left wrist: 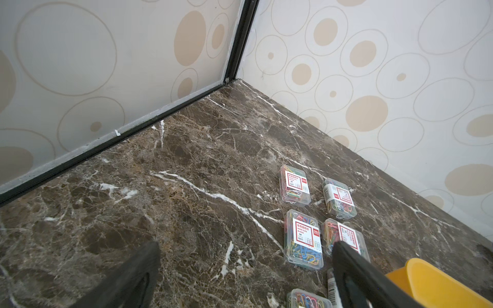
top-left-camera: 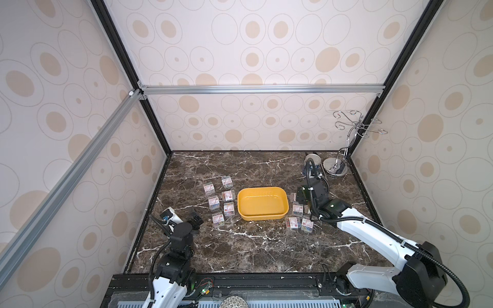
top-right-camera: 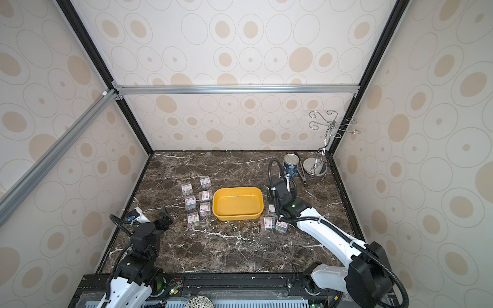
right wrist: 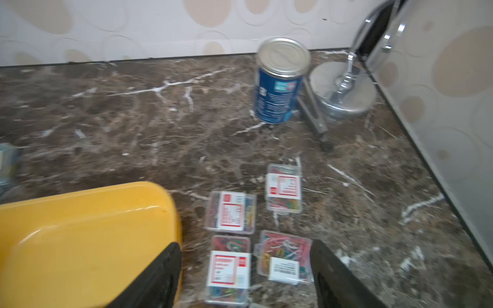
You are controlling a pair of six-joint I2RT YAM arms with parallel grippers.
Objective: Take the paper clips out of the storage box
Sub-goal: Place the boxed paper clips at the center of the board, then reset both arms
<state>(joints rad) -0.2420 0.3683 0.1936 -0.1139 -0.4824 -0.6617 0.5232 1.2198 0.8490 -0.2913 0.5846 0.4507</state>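
Flanking storage box (top-left-camera: 262, 206); paper clips (top-left-camera: 228, 195)

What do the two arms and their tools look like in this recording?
The left arm and right arm have white shells, black joints and black corrugated cable hoses. The left tool and right tool each have two flat black fingers.

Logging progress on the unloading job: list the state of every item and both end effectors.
storage box: upright, empty.
paper clips: all out on the table, boxes shut; six on one side of the storage box, the rest on the other.
left end effector: open, empty.
right end effector: open, empty, above clip boxes.
tin can: upright, top sealed.
chrome stand: upright, hooks bare.
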